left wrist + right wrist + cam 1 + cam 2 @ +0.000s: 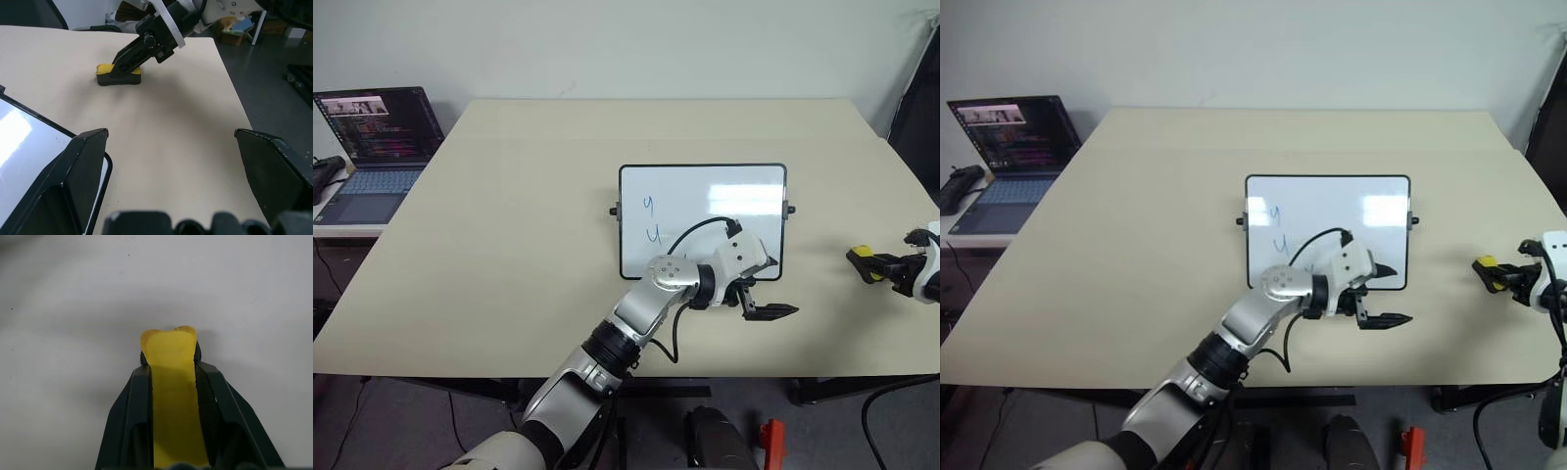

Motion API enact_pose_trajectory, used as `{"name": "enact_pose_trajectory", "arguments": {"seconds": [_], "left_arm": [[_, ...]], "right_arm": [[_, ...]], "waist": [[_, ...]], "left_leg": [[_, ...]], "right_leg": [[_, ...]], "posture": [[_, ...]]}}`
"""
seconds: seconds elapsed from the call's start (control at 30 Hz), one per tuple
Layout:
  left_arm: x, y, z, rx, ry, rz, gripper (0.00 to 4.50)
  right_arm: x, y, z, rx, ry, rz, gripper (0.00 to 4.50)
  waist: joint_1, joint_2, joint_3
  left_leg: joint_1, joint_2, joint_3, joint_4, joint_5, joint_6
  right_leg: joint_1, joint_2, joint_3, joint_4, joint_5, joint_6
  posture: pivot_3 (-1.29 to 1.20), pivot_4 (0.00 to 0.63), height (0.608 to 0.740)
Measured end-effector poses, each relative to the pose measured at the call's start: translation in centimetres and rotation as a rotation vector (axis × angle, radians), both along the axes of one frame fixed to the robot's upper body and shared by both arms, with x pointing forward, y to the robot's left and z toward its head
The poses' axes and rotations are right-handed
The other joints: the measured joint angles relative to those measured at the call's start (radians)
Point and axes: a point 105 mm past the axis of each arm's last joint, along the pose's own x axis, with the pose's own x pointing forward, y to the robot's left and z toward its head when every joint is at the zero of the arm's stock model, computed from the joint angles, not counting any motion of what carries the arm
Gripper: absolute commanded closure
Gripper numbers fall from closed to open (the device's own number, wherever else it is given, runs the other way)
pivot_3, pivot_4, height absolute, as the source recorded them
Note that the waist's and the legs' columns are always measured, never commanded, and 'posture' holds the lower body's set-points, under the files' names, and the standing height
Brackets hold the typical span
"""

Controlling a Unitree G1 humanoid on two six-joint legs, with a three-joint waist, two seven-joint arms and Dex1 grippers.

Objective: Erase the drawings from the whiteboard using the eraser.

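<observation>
- Right gripper [171,382]: black jaws pinch the small yellow eraser block with black base [119,76], resting on the beige table [509,245], well right of the board.
- Left gripper [766,303]: jaws spread, empty, at the lower right corner of the glossy black-framed whiteboard [744,186], likely to steady it.
- Blue pen drawings [651,219]: unerased, on the board's left part.

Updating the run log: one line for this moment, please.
right gripper: shut on eraser, on table | left gripper: open, at whiteboard | drawings: unerased
</observation>
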Motion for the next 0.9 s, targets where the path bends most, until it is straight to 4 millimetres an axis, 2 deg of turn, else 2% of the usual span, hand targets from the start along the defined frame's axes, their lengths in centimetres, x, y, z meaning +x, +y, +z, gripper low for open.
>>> {"name": "enact_pose_trajectory", "arguments": {"seconds": [0.37, 0.53, 0.63, 0.73, 0.8, 0.9], "left_arm": [[0.0, 0.1, 0.3, -0.002, -0.017, 0.006, 0.00], [1.2, 1.7, 0.3, 0.008, -0.053, 0.046, 0.00], [2.2, 3.2, 0.6, 0.003, -0.070, 0.085, 0.00], [3.4, 5.6, 1.4, 0.011, -0.122, 0.139, 0.00], [3.8, 7.7, 2.3, 0.032, -0.190, 0.155, 0.00], [4.5, 12.2, 3.5, 0.098, -0.269, 0.201, 0.00]], "right_arm": [[-0.1, 0.7, -0.1, -0.049, -0.007, 0.049, 3.64], [-0.1, 1.7, 0.9, -0.055, -0.031, 0.093, 3.64], [-0.2, 2.4, 2.6, -0.060, -0.080, 0.118, 3.64], [-0.5, 3.3, 4.5, -0.069, -0.129, 0.144, 3.64], [-0.5, 3.8, 6.1, -0.077, -0.173, 0.145, 3.64], [-0.4, 5.3, 9.4, -0.110, -0.258, 0.167, 3.64]], "waist": [[-0.004, 0.000, 0.000], [-0.008, 0.000, 0.000], [-0.006, 0.000, 0.000], [-0.007, 0.000, 0.000], [-0.010, 0.001, 0.000], [-0.015, 0.001, -0.001]], "left_leg": [[0.001, 0.000, 0.000, 0.001, 0.000, 0.000], [0.002, 0.000, 0.000, 0.001, 0.000, 0.000], [0.002, 0.001, -0.001, 0.001, 0.000, 0.000], [0.001, 0.001, -0.001, 0.001, 0.000, 0.000], [0.001, 0.002, -0.001, 0.001, 0.000, 0.000], [0.003, 0.003, -0.001, 0.001, 0.000, 0.000]], "right_leg": [[0.001, 0.000, 0.000, 0.001, 0.000, 0.000], [0.001, 0.000, 0.000, 0.002, 0.000, 0.000], [0.001, 0.000, 0.000, 0.002, 0.000, 0.000], [0.001, 0.000, 0.000, 0.003, 0.000, 0.000], [0.000, 0.000, 0.000, 0.003, 0.000, 0.000], [0.000, 0.000, 0.000, 0.004, 0.000, 0.000]], "posture": [[0.00, 0.150, 0.740], [0.00, 0.150, 0.740], [0.00, 0.150, 0.740], [0.00, 0.150, 0.740], [0.00, 0.150, 0.740], [0.00, 0.150, 0.740]]}}
